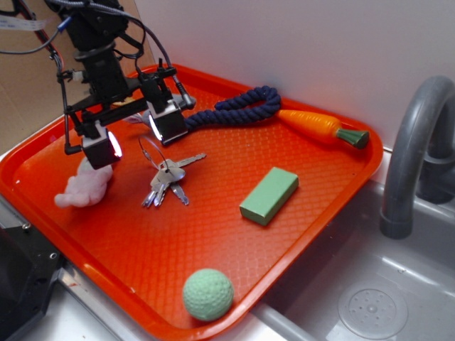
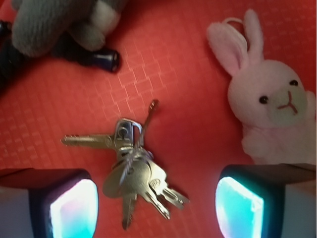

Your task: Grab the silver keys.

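Hovering pincer (image 2: 157, 208) spread wide, empty | silver keys (image 2: 131, 168) below between fingers | pink bunny (image 1: 87, 186) partly hidden

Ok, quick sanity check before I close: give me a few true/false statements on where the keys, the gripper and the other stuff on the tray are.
1. The gripper is open, with the keys between its fingers. True.
2. The keys are already lifted off the tray. False: they lie flat on it.
3. The pink bunny lies beside the keys, not touching them. True.
4. The green ball sits on top of the keys. False: it lies apart, near the tray's front edge.
5. The carrot lies in the sink. False: it is on the tray.
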Controlling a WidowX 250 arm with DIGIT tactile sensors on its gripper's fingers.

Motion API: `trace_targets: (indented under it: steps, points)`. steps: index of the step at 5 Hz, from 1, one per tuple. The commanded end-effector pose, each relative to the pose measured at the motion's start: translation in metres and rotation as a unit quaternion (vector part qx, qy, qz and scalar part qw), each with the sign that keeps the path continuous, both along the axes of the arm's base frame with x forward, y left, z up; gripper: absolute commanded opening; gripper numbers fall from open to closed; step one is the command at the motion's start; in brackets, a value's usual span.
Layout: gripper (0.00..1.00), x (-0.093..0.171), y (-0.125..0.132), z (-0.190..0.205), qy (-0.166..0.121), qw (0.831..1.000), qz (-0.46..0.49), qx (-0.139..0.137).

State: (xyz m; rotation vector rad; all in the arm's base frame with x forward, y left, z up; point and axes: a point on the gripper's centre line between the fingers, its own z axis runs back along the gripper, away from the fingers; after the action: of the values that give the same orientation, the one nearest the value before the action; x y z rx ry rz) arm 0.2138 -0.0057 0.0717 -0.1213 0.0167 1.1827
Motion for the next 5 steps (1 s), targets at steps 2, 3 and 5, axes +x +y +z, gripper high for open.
trace_targets:
  steps: [2, 3, 5]
  points:
    - [0.9, 0.042, -0.013, -0.048, -0.029, 0.999, 0.004, 0.017]
    - [0.0, 0.041, -0.017, -0.044, -0.028, 0.999, -0.016, 0.027]
    - [0.0, 0.033, -0.017, -0.033, -0.027, 0.998, -0.033, 0.04]
